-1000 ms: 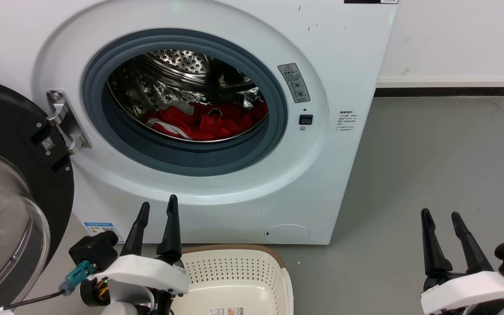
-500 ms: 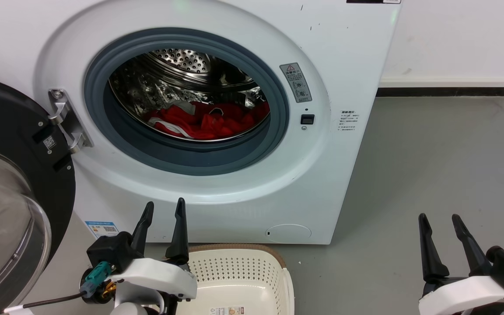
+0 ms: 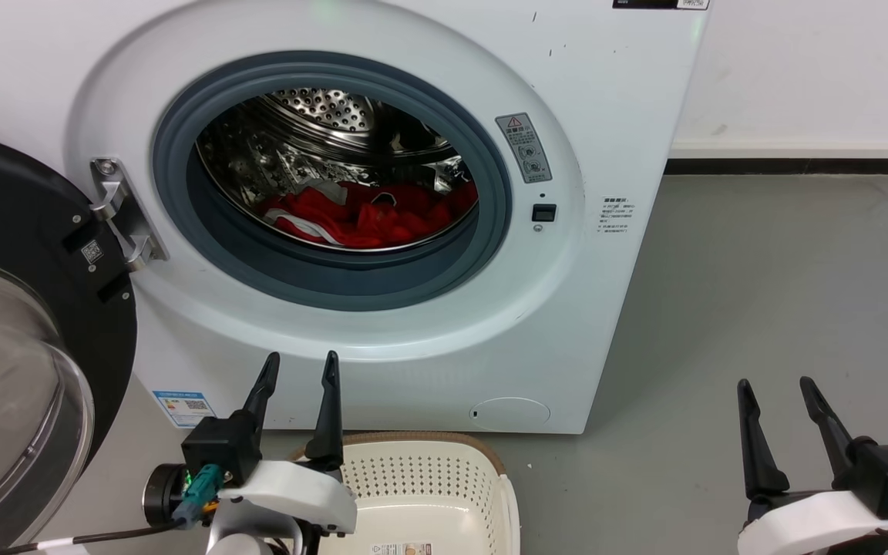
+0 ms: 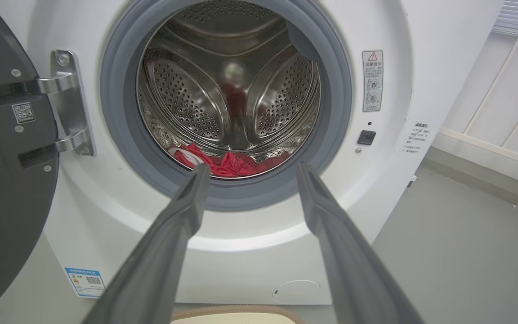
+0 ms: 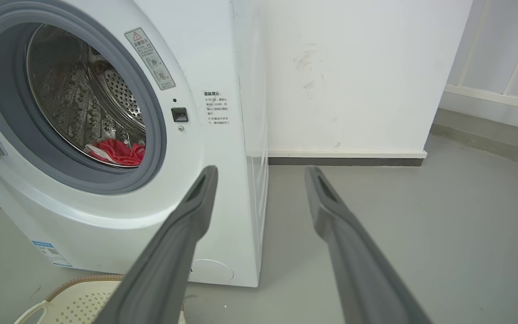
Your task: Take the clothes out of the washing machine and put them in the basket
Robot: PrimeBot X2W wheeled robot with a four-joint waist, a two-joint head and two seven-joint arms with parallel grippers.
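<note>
Lying in the drum [image 3: 321, 116], crumpled red white-trimmed clothes [image 3: 367, 216]; left hand [image 3: 301, 358], right hand [image 3: 774, 383] spread.

Red clothes [image 3: 371, 216] with white trim; white washing machine [image 3: 613, 100]; cream perforated basket [image 3: 421, 482].

— What's in the washing machine [image 3: 567, 324]?
— Red clothes [image 3: 367, 217]. They're shiny and all crumpled up, with white stripes. They lie in a heap at the bottom of the drum [image 3: 321, 108].
— Is the door [image 3: 20, 254] shut?
— No, it's swung wide open on the left side. It's black round the edge, with a glass bowl in the middle.
— What does the machine look like?
— Big and white, with a grey rubber ring round the hole. The drum is shiny metal, full of little holes.
— Where's the basket [image 3: 428, 437]?
— Low down, just in front of the machine, under the hole. It's cream with a brown rim, little holes in its sides and a sticker on its bottom.
</note>
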